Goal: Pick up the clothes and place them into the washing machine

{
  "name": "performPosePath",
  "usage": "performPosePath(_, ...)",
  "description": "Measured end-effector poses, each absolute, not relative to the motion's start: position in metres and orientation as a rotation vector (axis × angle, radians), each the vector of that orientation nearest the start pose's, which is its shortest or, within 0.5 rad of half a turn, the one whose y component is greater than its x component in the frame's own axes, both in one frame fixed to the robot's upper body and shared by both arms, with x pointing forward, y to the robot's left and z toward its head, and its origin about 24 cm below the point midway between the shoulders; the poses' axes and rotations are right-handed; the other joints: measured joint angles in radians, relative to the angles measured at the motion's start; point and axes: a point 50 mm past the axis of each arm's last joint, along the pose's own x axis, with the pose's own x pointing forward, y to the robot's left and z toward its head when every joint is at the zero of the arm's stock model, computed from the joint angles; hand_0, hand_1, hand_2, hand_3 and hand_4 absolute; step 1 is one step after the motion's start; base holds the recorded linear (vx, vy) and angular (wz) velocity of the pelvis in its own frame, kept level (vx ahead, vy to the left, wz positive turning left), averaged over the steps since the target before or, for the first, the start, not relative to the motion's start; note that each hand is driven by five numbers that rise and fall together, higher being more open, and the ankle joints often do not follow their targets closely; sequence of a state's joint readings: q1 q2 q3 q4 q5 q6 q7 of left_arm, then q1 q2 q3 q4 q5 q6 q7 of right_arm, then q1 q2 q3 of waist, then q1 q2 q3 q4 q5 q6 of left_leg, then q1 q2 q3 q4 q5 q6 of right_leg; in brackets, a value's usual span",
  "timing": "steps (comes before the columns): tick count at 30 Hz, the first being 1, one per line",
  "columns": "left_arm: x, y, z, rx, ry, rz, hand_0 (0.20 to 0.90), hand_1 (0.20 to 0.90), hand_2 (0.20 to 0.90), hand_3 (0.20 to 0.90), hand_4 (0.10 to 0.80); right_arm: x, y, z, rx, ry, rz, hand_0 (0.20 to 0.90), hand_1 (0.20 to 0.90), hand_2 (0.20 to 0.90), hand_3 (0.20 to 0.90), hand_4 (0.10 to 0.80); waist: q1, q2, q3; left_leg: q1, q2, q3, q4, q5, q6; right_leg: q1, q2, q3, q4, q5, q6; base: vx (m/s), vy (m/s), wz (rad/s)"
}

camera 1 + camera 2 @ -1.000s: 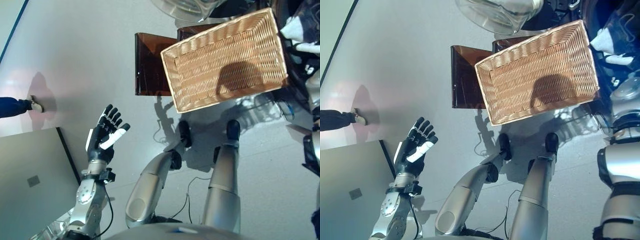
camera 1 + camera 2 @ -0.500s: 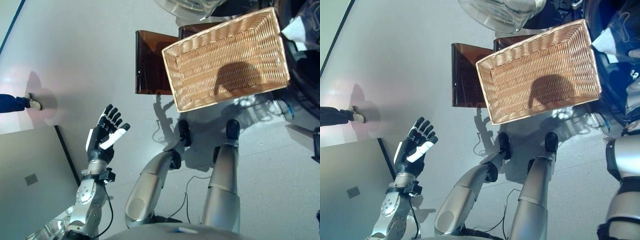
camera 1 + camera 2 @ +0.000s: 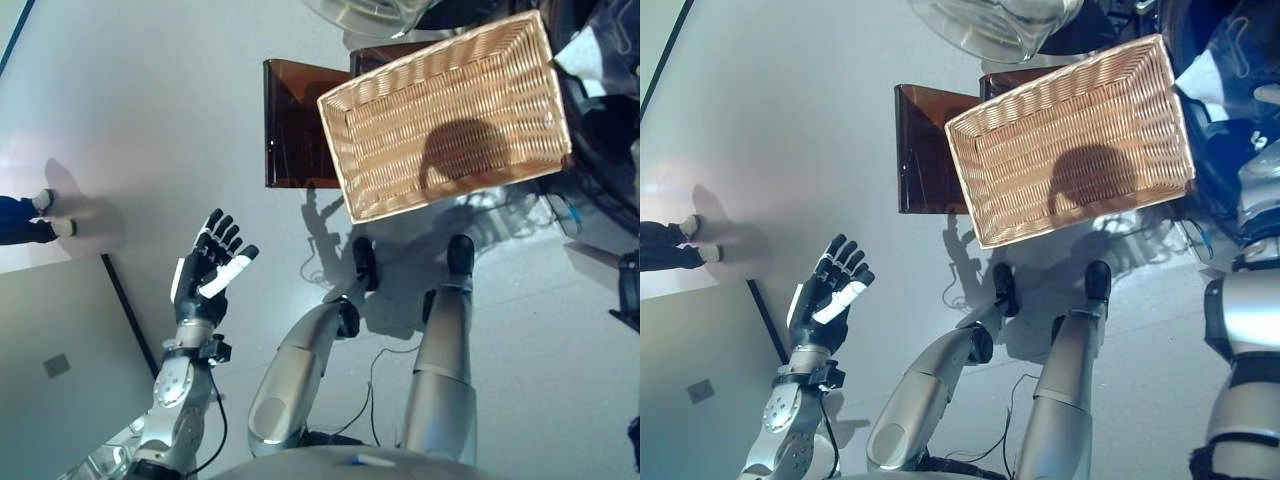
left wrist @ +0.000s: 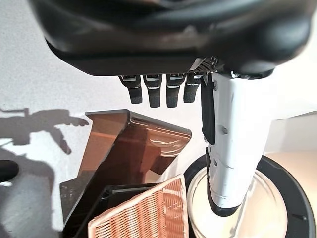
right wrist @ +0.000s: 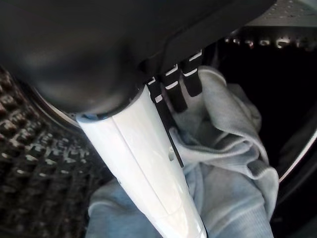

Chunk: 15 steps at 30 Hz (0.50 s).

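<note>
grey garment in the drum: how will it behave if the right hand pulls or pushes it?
Likely floppy: the grey garment lies in soft folds and bunches. Probably light, and apt to drape or snag rather than slide as one piece. The right hand touches it with fairly straight fingers, so no firm hold yet.

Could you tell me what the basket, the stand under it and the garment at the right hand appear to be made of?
Basket: woven wicker or rattan, tan and matt, with plaited rows showing. Stand: probably tinted acrylic or glass, brown, glossy and see-through. Garment: soft pale grey knit, likely cotton jersey or fleece, with folds and a ribbed edge, lying against the right hand inside the dark drum.
</note>
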<state>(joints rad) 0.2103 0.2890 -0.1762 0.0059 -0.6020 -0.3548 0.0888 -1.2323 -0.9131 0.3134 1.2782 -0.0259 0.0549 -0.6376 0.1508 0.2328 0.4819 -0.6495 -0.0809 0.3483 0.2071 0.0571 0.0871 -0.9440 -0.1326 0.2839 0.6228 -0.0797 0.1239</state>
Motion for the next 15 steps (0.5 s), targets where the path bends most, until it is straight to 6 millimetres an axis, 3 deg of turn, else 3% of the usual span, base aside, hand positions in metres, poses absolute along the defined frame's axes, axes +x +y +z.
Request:
performPosePath(7,0.205,0.190,0.024,-0.338,-0.066,0.089,0.900,0.900,0.900,0.900,0.800,0.352,-0.359,0.243,-0.807,-0.178,-1.127,0.900,0.900,0.900,0.900,0.800,0.000,-0.002,0.001,0.005,0.004,0.001,0.000,-0.004,-0.003,0.013,0.004,0.003,-0.022,0.008,-0.005,0.000,0.029,-0.03)
performPosePath(14,0.206,0.190,0.024,-0.335,-0.066,0.099,0.900,0.900,0.900,0.900,0.800,0.368,-0.302,0.190,-0.895,-0.216,-0.938,0.900,0.900,0.900,0.900,0.800,0.000,-0.001,0.001,0.000,0.003,0.010,0.008,0.000,-0.002,0.012,0.012,0.009,-0.034,0.031,0.003,-0.001,0.043,-0.04)
performPosePath(15,0.206,0.190,0.024,-0.335,-0.066,0.099,0.900,0.900,0.900,0.900,0.800,0.370,-0.292,0.182,-0.903,-0.221,-0.903,0.900,0.900,0.900,0.900,0.800,0.000,-0.001,0.001,-0.001,0.011,0.012,0.012,-0.001,-0.002,0.012,0.010,0.008,-0.033,0.025,-0.006,0.080,0.046,0.00)
